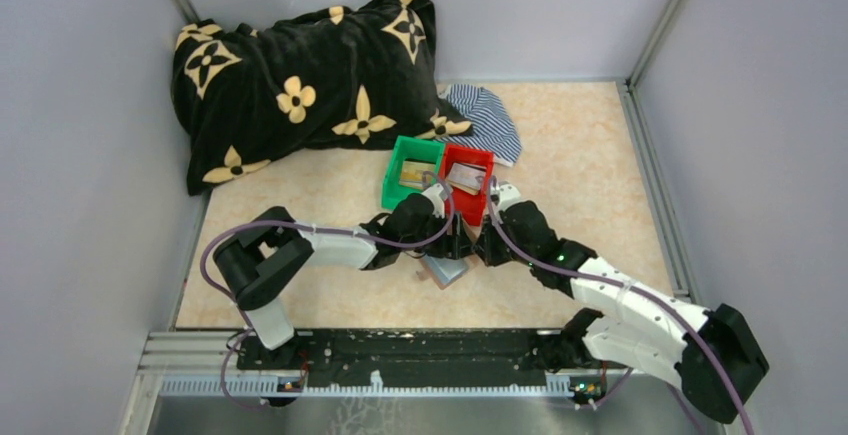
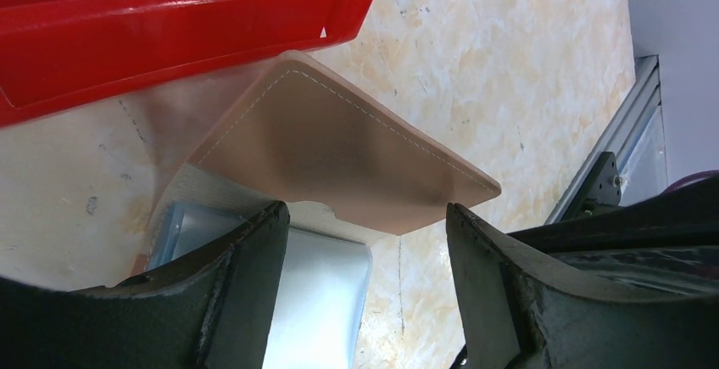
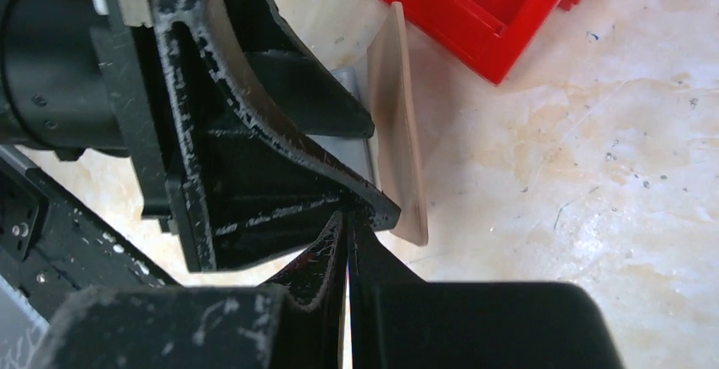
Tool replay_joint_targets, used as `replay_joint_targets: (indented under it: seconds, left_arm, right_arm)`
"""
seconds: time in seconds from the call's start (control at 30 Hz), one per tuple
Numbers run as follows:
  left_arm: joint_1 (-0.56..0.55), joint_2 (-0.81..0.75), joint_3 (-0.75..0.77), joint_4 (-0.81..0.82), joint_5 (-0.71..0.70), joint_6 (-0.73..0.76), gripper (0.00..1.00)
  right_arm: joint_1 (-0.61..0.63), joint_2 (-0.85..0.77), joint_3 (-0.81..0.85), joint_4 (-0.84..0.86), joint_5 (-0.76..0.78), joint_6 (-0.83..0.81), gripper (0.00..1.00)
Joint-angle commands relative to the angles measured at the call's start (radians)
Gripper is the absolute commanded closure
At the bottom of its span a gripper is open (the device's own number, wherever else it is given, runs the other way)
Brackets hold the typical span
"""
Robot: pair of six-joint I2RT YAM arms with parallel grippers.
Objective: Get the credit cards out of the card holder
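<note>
left jaws released, straddling the open holder (image 2: 339,148) on the surface (image 2: 509,89); its tan flap tilts up between them, with a silvery-grey panel (image 2: 318,301) beneath. right jaws clenched, tips just beside the flap's edge; no held thing can be made out. red bin (image 2: 169,21) just beyond the jaws, green bin (image 1: 412,170) beside it; cards (image 1: 466,177) lie in both.

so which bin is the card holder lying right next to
The red bin: its wall is right by the card holder. The green bin stands left of it, farther off.
</note>
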Motion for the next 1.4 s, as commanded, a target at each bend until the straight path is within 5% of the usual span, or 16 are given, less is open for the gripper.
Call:
replay_joint_targets:
  seconds: [0.0, 0.5, 0.93, 1.37]
  left_arm:
    - [0.005, -0.027, -0.022, -0.018, -0.004, 0.007, 0.25]
    - [0.017, -0.147, -0.106, -0.015, -0.003, 0.021, 0.26]
    - [0.016, -0.494, -0.358, -0.052, -0.129, -0.024, 0.28]
    - [0.015, -0.501, -0.401, 0.054, -0.056, -0.037, 0.28]
  right_arm:
    - [-0.007, 0.072, -0.011, 0.139, -0.01, 0.017, 1.0]
    - [-0.01, 0.221, -0.039, 0.212, 0.023, 0.024, 1.0]
    - [-0.01, 0.371, 0.05, 0.278, -0.043, -0.001, 1.0]
    - [-0.01, 0.43, 0.179, 0.212, -0.019, -0.056, 1.0]
